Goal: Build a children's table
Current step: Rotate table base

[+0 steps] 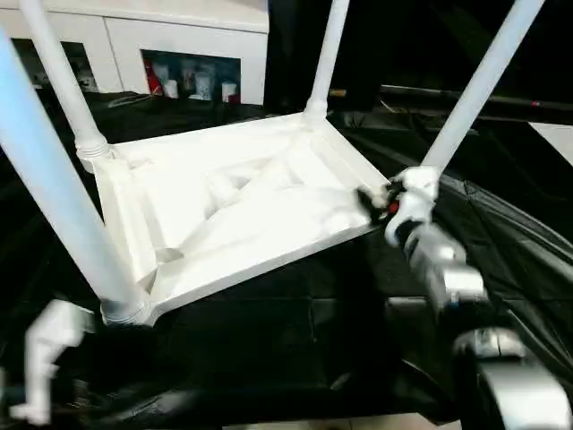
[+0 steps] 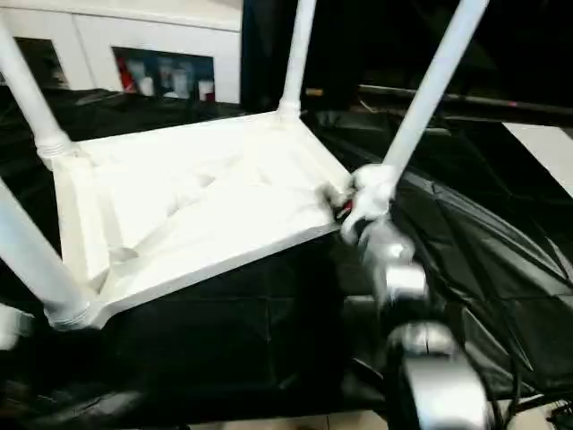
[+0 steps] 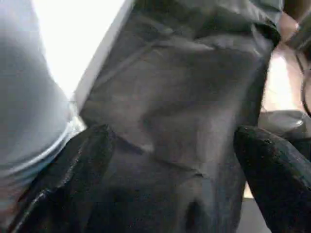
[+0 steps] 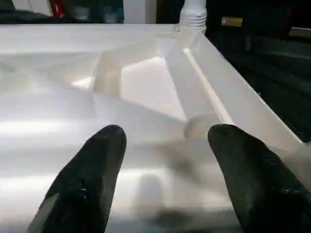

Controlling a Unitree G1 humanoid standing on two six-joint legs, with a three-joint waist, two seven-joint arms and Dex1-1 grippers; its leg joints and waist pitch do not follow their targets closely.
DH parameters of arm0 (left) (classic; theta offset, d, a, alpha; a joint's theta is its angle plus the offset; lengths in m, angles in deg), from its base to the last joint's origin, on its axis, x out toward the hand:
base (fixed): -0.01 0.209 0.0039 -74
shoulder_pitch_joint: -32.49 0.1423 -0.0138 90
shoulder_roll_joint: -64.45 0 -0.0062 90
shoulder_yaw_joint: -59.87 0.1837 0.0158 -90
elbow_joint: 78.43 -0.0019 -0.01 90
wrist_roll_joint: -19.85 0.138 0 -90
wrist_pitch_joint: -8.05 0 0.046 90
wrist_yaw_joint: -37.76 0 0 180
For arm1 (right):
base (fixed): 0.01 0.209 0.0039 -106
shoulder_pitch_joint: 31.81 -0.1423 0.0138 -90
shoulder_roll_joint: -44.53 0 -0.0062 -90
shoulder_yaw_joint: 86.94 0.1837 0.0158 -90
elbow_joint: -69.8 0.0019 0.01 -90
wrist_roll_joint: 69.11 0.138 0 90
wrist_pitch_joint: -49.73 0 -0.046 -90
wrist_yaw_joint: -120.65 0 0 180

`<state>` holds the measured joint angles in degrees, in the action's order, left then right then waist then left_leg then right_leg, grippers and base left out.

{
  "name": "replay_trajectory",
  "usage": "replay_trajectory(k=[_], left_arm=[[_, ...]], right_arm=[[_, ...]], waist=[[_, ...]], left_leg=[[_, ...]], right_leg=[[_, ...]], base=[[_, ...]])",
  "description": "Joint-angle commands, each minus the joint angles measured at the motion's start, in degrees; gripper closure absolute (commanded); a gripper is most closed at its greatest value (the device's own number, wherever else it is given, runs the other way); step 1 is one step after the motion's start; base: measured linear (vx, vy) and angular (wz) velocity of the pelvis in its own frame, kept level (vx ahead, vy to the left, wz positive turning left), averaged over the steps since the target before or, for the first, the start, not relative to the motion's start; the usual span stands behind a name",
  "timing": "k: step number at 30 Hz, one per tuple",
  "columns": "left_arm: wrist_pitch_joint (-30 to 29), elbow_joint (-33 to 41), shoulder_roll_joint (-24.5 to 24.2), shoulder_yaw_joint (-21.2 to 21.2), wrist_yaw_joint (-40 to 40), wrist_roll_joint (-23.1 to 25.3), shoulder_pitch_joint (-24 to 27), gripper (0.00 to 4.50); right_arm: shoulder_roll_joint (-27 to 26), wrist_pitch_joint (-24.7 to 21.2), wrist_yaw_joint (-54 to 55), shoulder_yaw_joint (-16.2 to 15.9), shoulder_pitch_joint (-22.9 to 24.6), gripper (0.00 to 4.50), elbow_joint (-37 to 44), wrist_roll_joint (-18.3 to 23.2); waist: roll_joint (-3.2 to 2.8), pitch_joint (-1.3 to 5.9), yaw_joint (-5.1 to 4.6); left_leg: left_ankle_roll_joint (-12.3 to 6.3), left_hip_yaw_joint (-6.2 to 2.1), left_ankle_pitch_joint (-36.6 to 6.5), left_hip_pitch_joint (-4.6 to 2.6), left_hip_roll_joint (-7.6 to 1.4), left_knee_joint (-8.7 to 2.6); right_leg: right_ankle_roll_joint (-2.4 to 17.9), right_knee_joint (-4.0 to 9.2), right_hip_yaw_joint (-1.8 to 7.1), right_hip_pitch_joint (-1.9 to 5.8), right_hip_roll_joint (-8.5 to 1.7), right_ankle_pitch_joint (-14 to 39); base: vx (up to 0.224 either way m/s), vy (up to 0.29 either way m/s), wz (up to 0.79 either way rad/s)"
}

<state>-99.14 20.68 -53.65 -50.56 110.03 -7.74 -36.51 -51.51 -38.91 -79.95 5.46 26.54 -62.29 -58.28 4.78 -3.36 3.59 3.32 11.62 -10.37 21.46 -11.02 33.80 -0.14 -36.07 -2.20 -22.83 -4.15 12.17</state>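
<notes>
A small white children's table (image 1: 242,202) lies upside down on the black-draped work table (image 1: 295,358), ribbed underside up, with four round legs standing up out of its corner sockets: one at 12 o'clock (image 1: 327,54), one at 10 o'clock (image 1: 63,85), one at 7 o'clock nearest the camera (image 1: 54,193) and one at 3 o'clock (image 1: 479,85). The right gripper (image 1: 374,202) sits at the tabletop's 3 o'clock corner, just by the foot of that leg; its wrist camera looks across the ribbed underside between two black fingers (image 4: 80,184) that stand apart, and whether they touch the plastic cannot be told. The left gripper (image 3: 170,160) hangs low beside the near leg, its fingers spread wide with nothing but black cloth between them; a white part of that arm (image 1: 49,354) shows at 8 o'clock in the head view. With all legs apparently seated, the step in hand looks like checking or pressing home the last joint. Doing it well would mean bracing the tabletop's edge with the right gripper, pushing along the leg's own line rather than sideways, and keeping the free arm clear of the tall legs so none is knocked askew. A white cabinet (image 1: 134,36) stands behind.
</notes>
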Motion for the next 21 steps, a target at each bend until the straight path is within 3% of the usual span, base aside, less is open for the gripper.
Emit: replay_trajectory(k=[1,4,6,9,11,12,16,21], left_arm=[[0.1,0.1,-0.1,-3.1,-0.5,-2.8,-1.8,0.03],[-2.7,0.3,0.7,-6.9,-1.7,-8.0,-4.5,0.03],[-4.2,0.9,1.6,-8.1,-2.1,-11.1,-5.7,0.03],[-5.2,1.8,2.0,-7.8,-2.6,-12.5,-6.3,0.03],[-5.4,1.2,1.4,-7.5,-2.2,-12.4,-6.0,0.03],[-5.6,0.6,0.5,-7.4,-1.4,-11.8,-5.2,0.03],[-7.1,-1.9,-3.8,-9.3,2.4,-10.1,-0.6,0.03],[-6.8,-4.8,-6.2,-12.4,4.3,-9.1,2.2,0.03]], right_arm=[[1.5,-1.2,0.4,0.3,1.4,1.34,4.4,-0.2],[2.0,-4.6,3.5,1.0,8.5,1.34,14.1,-0.1],[2.4,-6.5,5.2,1.5,13.2,1.34,19.6,-0.8],[2.7,-9.1,5.4,2.4,16.2,1.34,23.4,-0.6],[3.3,-10.5,5.1,2.5,18.2,1.34,26.0,-0.5],[3.6,-11.2,5.0,2.5,19.1,1.34,27.1,-0.5],[5.4,-14.1,5.1,2.0,21.8,1.34,31.5,-0.6],[5.1,-15.4,2.0,0.8,22.0,1.34,33.2,0.6]], waist=[[-1.51,2.83,0.04],[-1.35,2.73,0.25],[-1.21,2.65,0.33],[-0.97,2.65,0.03],[-0.89,2.6,-0.14],[-1.23,2.54,-0.15],[-0.82,2.45,-0.57],[-0.83,2.3,-0.59]], left_leg=[[1.75,-1.09,-16.9,-1.71,-2.29,-4.79],[2.44,-1.07,-17.7,-1.78,-2.2,-4.89],[2.81,-1.14,-19.5,-1.85,-2.18,-4.96],[3.06,-1.31,-21.6,-1.78,-2.18,-4.95],[3.13,-1.48,-22.3,-1.66,-2.17,-5.0],[3.18,-1.54,-22.4,-1.67,-2.18,-5.02],[2.56,-1.69,-22.2,-1.49,-2.12,-5.08],[2.6,-1.76,-24.7,-2.05,-2.27,-5.04]], right_leg=[[9.2,4.38,2.58,1.18,-2.68,11.0],[9.3,4.21,2.54,1.22,-2.6,10.7],[8.4,4.54,2.57,1.15,-2.78,13.7],[7.3,5.03,2.68,1.01,-2.94,17.6],[6.5,5.23,2.67,0.99,-3.0,19.6],[5.9,5.38,2.76,0.96,-3.07,20.6],[5.0,5.5,2.8,0.93,-2.93,21.9],[6.1,5.79,2.82,0.24,-2.94,22.6]], base=[[0.0,0.0,0.0],[0.0,0.0,0.0],[0.0,0.0,0.0],[0.0,0.0,0.0],[0.0,0.0,0.0],[0.0,0.0,0.0],[0.0,0.0,0.0],[0.0,0.0,0.0]])
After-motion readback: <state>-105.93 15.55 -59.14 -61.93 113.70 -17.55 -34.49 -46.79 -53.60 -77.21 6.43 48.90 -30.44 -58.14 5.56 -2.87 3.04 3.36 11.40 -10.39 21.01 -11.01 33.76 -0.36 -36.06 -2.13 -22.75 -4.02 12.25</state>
